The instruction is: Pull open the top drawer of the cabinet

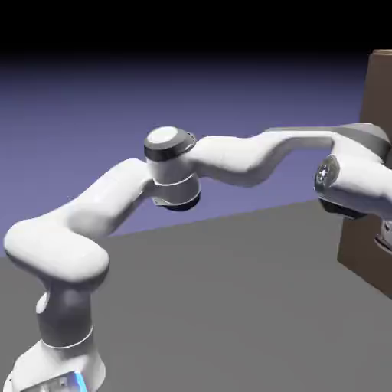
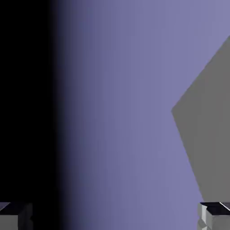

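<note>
Brown and matte, the cabinet (image 1: 377, 161) stands at the right edge of the exterior view, on the grey table (image 1: 230, 291), and only a narrow strip of its side and front shows before the frame cuts it off. The top drawer cannot be picked out here: no seam, front or grey bar handle is visible, because the arm's wrist and hand cover the part of the cabinet where it would be. Whether it is shut or partly out cannot be told, and nothing of its inside shows, so what it holds, if anything, is unknown.

Reaching in from the table's lower left corner, the white arm (image 1: 222, 157) runs across towards the cabinet with its wrist level with the cabinet's upper half. That height suits a reach for a high drawer, but the hand is still away from the cabinet's face.

In the hand view the gripper (image 2: 115, 218) shows only as two grey fingertips (image 2: 214, 215) at the bottom corners, set wide apart with nothing between them. The jaws stand spread and empty. Oddly, this view looks past the cabinet: it shows blue-violet backdrop, a dark band on the left and a wedge of grey table on the right, no brown wood at all. I judge the hand is not yet lined up on the handle, so the pull has not begun.
</note>
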Robot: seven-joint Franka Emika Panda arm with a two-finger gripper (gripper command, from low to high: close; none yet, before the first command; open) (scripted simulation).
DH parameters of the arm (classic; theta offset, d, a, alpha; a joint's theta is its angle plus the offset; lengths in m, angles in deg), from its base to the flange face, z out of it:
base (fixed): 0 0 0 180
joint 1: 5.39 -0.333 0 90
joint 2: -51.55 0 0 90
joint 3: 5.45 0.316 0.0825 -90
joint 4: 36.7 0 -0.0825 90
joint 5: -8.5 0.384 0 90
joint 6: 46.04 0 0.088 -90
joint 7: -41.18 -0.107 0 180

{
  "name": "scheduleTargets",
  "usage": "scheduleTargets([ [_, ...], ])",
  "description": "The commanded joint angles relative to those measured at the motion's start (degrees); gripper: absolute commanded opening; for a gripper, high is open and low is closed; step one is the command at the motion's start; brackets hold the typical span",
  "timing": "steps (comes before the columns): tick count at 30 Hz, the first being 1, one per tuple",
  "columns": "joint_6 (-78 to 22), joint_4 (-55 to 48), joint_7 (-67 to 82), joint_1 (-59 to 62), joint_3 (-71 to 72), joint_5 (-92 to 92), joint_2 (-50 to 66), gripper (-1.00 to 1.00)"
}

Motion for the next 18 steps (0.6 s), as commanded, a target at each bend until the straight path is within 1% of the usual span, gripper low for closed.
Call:
scheduleTargets([
  [1,-0.5,-1.3,-0.6,-0.6,-1.8,2.5,2.0,0.0],
  [9,-4.9,-11.4,-5.1,-5.7,-15.7,22.4,17.6,0.0],
  [11,-5.1,-11.9,-5.3,-5.9,-16.4,23.3,18.3,0.0],
  [18,1.1,-26.4,-8.7,2.0,-17.0,22.2,16.5,0.0],
])
